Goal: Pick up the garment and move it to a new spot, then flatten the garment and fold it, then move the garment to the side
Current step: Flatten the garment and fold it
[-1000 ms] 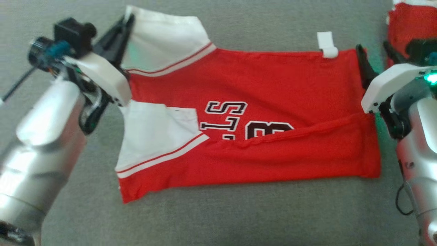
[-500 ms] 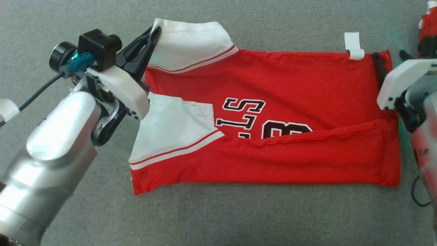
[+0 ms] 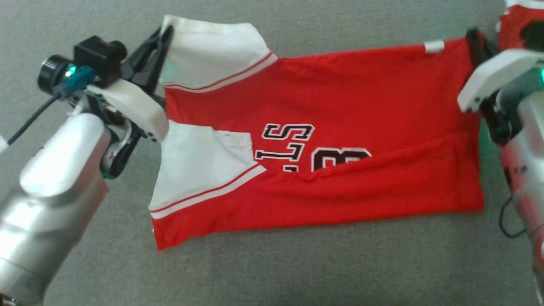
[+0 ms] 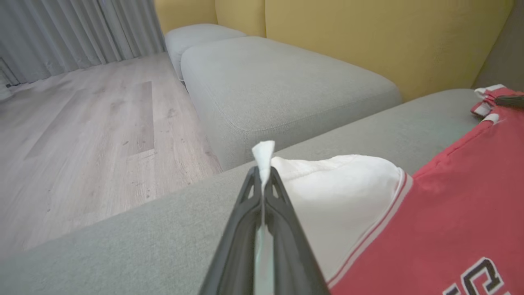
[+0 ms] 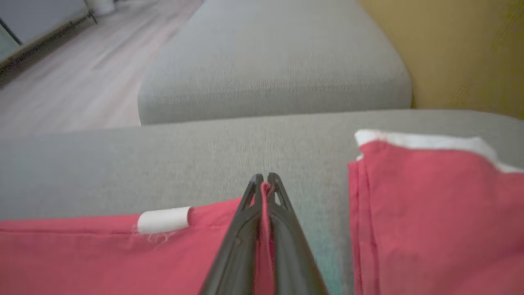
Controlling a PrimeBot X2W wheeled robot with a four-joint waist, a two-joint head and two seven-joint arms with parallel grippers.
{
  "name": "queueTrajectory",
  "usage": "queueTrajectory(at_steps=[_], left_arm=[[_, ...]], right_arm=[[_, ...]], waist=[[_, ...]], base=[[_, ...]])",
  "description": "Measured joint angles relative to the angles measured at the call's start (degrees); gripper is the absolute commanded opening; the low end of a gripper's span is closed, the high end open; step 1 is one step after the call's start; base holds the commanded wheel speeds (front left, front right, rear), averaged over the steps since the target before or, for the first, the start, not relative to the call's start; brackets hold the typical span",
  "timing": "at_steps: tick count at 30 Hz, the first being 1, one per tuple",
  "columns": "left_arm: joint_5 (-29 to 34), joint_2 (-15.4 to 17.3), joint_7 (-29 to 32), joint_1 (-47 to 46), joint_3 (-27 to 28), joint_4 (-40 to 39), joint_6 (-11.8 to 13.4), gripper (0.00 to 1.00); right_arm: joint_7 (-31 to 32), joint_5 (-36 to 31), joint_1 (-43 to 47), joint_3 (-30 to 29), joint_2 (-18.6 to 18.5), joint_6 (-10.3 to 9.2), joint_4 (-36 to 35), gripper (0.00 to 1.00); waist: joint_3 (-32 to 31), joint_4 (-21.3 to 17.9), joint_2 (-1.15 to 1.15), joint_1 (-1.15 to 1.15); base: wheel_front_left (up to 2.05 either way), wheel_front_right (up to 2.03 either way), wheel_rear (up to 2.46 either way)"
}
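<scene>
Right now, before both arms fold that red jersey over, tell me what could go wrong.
1. The left gripper pinches only the very edge of the white sleeve; it may slip free.
2. The right gripper holds a thin pinch of the jersey corner, close beside another red garment, which it could snag.
3. The near flap already folded over the lettering may shift.

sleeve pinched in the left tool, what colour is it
White sleeve with a thin red stripe by its seam; clearest in the head view.
</scene>
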Motion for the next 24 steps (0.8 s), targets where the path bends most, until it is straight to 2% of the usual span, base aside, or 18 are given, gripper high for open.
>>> queueTrajectory(at_steps=[4,14,19,24], left_arm=[[0.0,0.1,-2.2,-0.8,1.6,2.5,0.9,0.00],[0.2,-1.5,-6.7,-8.8,3.3,10.3,0.9,0.00],[1.0,-3.4,-8.6,-10.8,3.2,14.6,-0.7,0.00],[1.0,-3.7,-9.3,-10.4,1.8,16.5,-3.0,0.00]], right_arm=[[-2.0,2.9,-2.2,1.3,0.0,0.00,-2.2,0.00],[-6.5,5.5,-7.0,1.5,0.2,0.00,-2.3,0.00],[-8.1,5.7,-9.0,1.5,0.6,0.00,-0.3,0.00],[-8.0,7.5,-8.3,3.4,0.7,0.00,1.2,0.00]], waist=[[-0.6,-1.3,0.00,0.00],[0.3,-2.8,0.00,0.00],[0.5,-2.3,0.00,0.01],[-0.6,-1.6,0.00,0.00]], base=[[0.00,0.00,0.00],[0.00,0.00,0.00],[0.00,0.00,0.00],[0.00,0.00,0.00]])
